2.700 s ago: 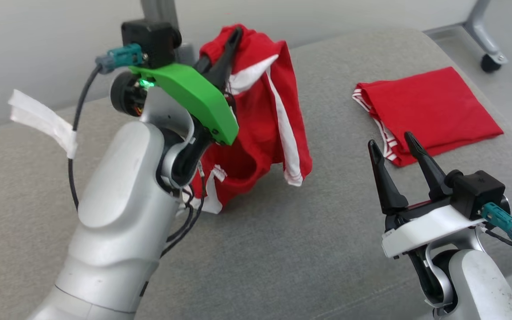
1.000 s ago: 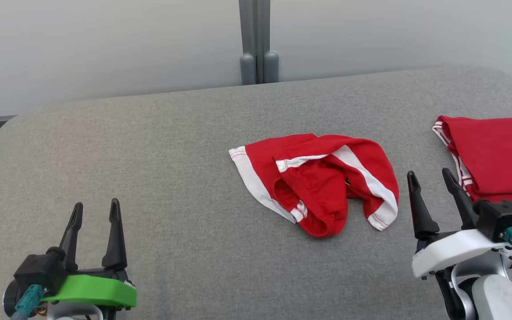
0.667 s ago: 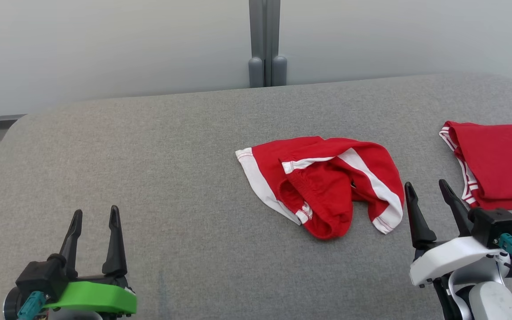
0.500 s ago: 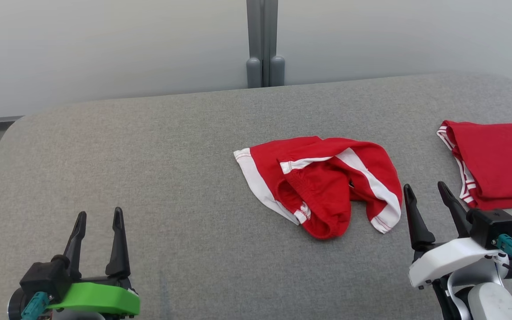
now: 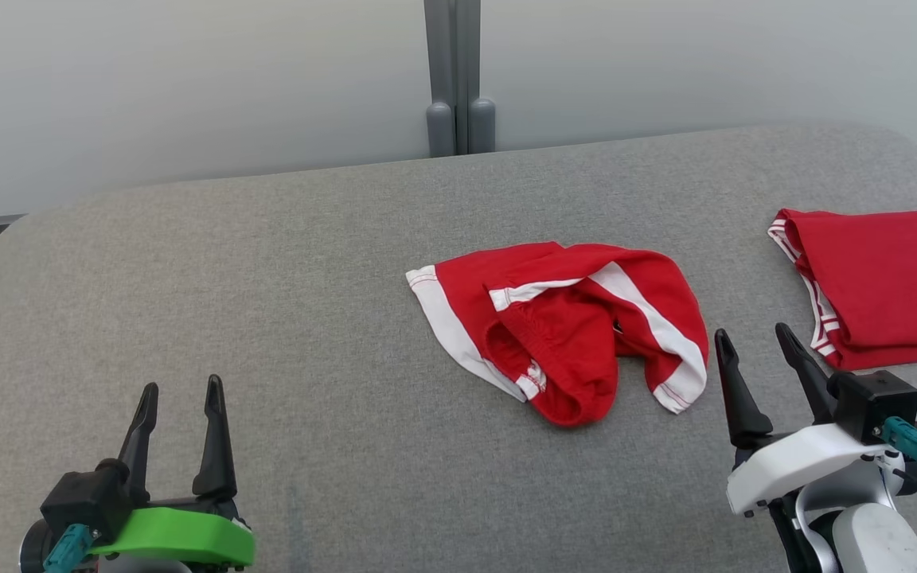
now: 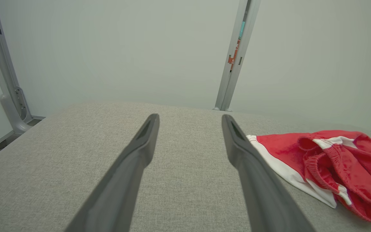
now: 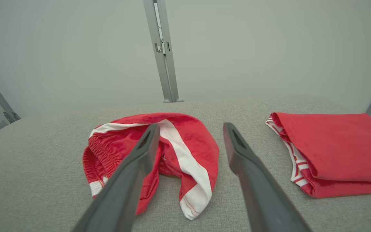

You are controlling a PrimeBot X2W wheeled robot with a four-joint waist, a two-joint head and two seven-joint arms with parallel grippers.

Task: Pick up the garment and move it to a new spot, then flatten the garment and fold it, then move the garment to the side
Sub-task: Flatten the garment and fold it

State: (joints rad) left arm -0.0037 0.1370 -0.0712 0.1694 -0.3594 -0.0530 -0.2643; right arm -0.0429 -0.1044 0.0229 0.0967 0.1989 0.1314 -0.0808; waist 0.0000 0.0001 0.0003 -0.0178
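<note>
The crumpled red garment (image 5: 562, 326) lies mid-frame on the grey desk (image 5: 267, 302). Left claw (image 5: 181, 383), lower left, and right claw (image 5: 751, 330), lower right, are both spread wide, gripping nothing. A folded red cloth (image 5: 888, 278) lies at the right edge.

Garment (image 5: 562, 334) red, white stripes. Folded cloth (image 5: 880, 278) red, red-white striped trim. Table (image 5: 267, 318) grey. Left gripper (image 5: 181, 384) black, green mount; right gripper (image 5: 750, 330) black, white mount.
</note>
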